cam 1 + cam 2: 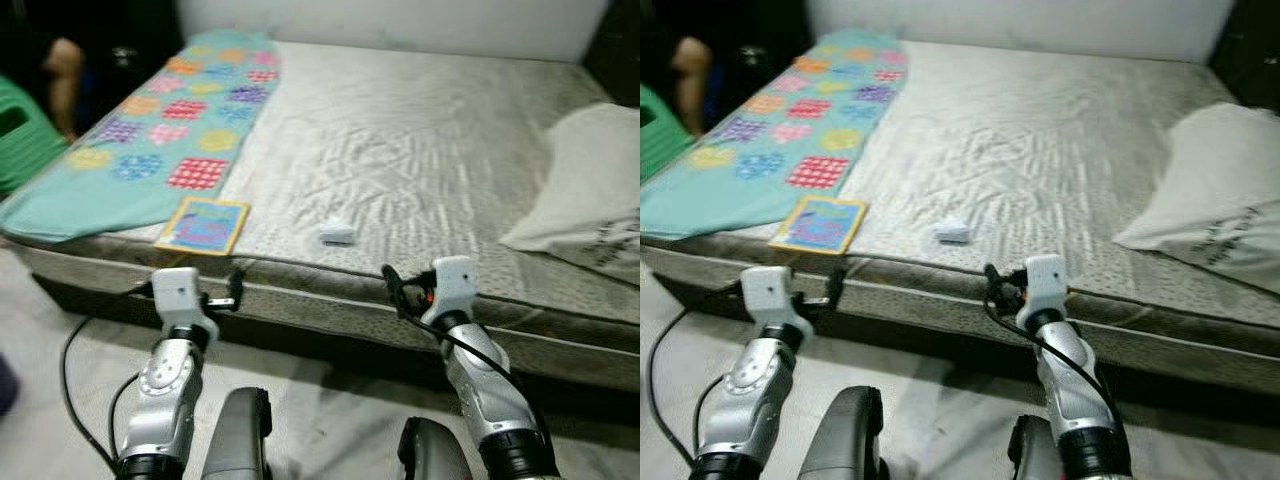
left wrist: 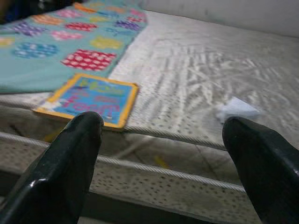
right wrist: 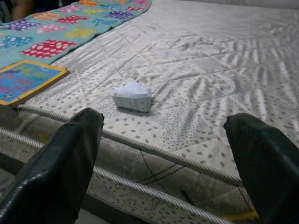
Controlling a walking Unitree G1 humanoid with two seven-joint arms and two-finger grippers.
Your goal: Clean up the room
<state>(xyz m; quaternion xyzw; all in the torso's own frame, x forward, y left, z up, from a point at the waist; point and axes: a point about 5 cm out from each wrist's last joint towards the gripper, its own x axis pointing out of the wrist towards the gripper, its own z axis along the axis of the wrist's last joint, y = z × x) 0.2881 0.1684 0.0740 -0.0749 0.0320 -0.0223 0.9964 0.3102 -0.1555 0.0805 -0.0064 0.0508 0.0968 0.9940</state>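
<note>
A yellow-edged blue picture book (image 1: 203, 226) lies at the near edge of the bed (image 1: 420, 130), beside a teal blanket (image 1: 150, 130) with coloured patches. To the book's right, a small white folded packet (image 1: 338, 233) rests on the grey sheet. Both arms are raised in front of the mattress side, short of the bed. My left gripper (image 2: 163, 126) is open and faces the book (image 2: 91, 98). My right gripper (image 3: 164, 119) is open and faces the white packet (image 3: 132, 95). Nothing is between either pair of fingers.
A white pillow (image 1: 590, 190) lies on the bed's right side. Past the bed's left edge stand a green chair (image 1: 20, 130) and part of a person (image 1: 62, 70). Pale floor (image 1: 330, 410) runs along the front of the mattress.
</note>
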